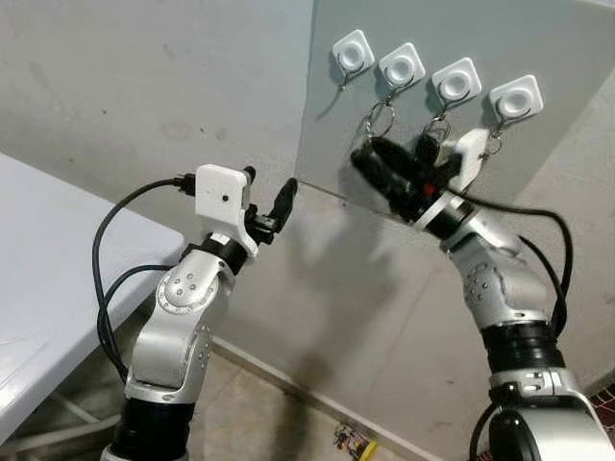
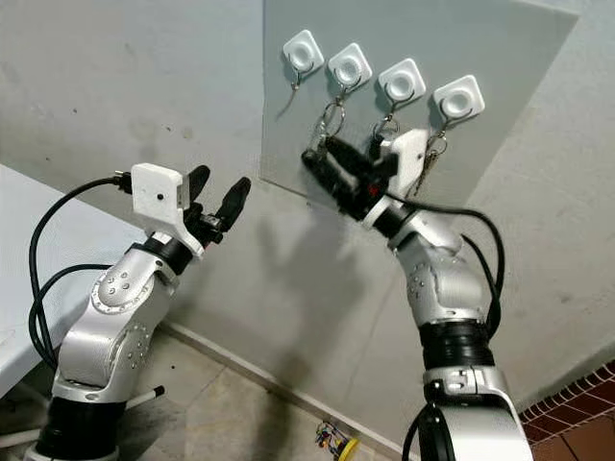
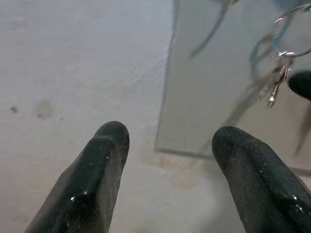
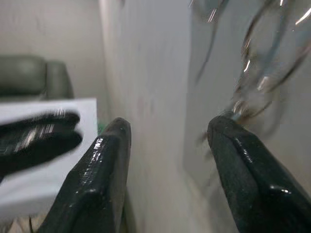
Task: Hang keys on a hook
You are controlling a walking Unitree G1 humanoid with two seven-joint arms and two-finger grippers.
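1. The right gripper [image 2: 348,173] is raised against the grey board [image 2: 480,48], fingers spread and grasping nothing
2. The keys [image 2: 328,123] hang from the second white hook [image 2: 349,65], just beside those fingertips
3. Judged best: draw the fingers straight back without snagging the ring
4. The left gripper [image 2: 216,199] hovers released, well apart, near the wall [image 2: 144,77]; neighbouring key rings [image 2: 439,144] crowd the way

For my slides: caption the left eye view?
Right gripper open beneath keys hanging on wall hooks; left gripper open nearby.
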